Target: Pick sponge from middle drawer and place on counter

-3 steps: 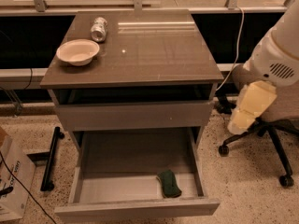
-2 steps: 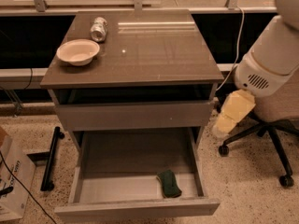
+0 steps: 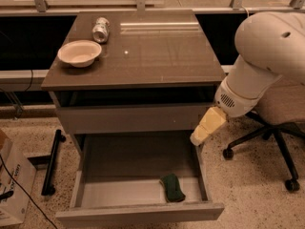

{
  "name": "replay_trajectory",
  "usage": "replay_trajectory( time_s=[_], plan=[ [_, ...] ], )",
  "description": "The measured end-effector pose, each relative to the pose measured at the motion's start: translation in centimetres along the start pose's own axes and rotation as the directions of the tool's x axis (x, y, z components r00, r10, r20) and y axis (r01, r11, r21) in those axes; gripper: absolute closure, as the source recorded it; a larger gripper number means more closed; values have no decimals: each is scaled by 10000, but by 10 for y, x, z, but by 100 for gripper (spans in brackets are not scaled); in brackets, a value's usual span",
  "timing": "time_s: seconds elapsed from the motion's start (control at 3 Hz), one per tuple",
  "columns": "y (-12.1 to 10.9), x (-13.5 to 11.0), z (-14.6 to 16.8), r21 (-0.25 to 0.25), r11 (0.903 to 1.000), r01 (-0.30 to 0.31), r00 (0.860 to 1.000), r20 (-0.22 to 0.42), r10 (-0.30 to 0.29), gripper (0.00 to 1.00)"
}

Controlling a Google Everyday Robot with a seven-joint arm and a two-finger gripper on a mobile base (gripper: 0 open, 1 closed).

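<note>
The dark green sponge (image 3: 172, 187) lies on the pale floor of the open middle drawer (image 3: 86, 171), near its front right corner. The counter (image 3: 152, 51) is the glossy brown-grey top of the grey cabinet. My gripper (image 3: 206, 127), with pale yellow foam-like fingers, hangs from the white arm (image 3: 259, 66) at the drawer's right rear corner, just above its right wall. It is above, behind and to the right of the sponge, not touching it, and holds nothing that I can see.
A cream bowl (image 3: 79, 53) and a tipped metal can (image 3: 100, 30) sit on the counter's left side. An office chair (image 3: 276, 128) stands to the right of the cabinet. A cardboard box (image 3: 12, 185) and a black bar (image 3: 52, 163) are on the floor at the left.
The arm has swung left and down, bringing the gripper from beside the cabinet's right side to the open drawer's right rear corner. The sponge has not moved.
</note>
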State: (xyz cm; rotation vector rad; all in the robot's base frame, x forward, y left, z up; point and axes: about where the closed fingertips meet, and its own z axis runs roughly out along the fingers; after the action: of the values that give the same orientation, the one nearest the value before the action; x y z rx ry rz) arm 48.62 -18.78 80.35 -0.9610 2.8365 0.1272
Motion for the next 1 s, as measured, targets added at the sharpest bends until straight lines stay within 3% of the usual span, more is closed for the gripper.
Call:
replay_trajectory(
  time_s=[0.33, 0.67, 1.0],
  plan=[
    [0, 0, 0, 1, 9996, -280, 9996, -2, 280, 0],
    [7, -5, 30, -190, 9972, -719, 9970, -306, 713, 0],
    [21, -16, 96, -389, 9864, -1594, 9863, -496, 1574, 0]
  ],
)
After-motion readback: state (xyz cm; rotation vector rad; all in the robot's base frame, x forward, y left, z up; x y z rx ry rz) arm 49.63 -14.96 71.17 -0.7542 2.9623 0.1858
